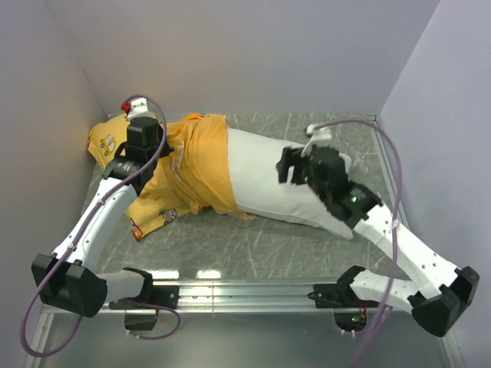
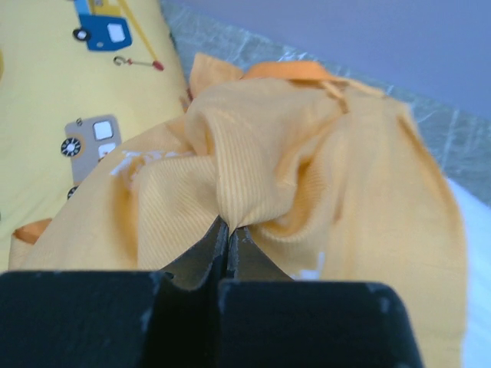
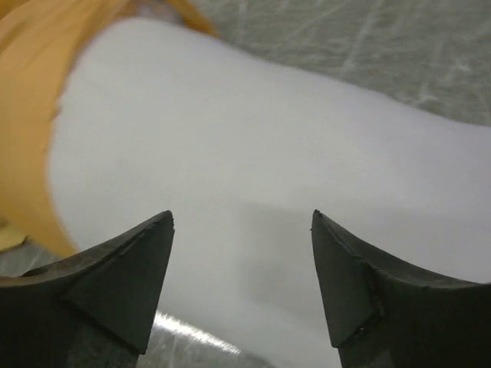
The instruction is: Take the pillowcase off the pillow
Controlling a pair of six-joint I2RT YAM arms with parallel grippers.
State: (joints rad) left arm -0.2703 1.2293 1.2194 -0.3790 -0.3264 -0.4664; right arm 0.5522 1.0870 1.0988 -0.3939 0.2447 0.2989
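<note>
The orange pillowcase point(image 1: 196, 165) is bunched over the left end of the white pillow point(image 1: 280, 184), whose right part lies bare on the table. My left gripper point(image 2: 228, 222) is shut on a pinched fold of the pillowcase point(image 2: 307, 153), at the cloth's left side point(image 1: 142, 142). Over the bare pillow point(image 3: 253, 153) hangs my right gripper point(image 3: 242, 222), open, with nothing between its fingers; from above it sits over the pillow's right half point(image 1: 290, 170).
The pillowcase's yellow side, printed with little vehicles point(image 1: 106, 142), lies at the far left against the wall, its print point(image 2: 92, 46) close behind the left gripper. Walls close in on the left, back and right. A metal rail point(image 1: 245, 291) runs along the near edge.
</note>
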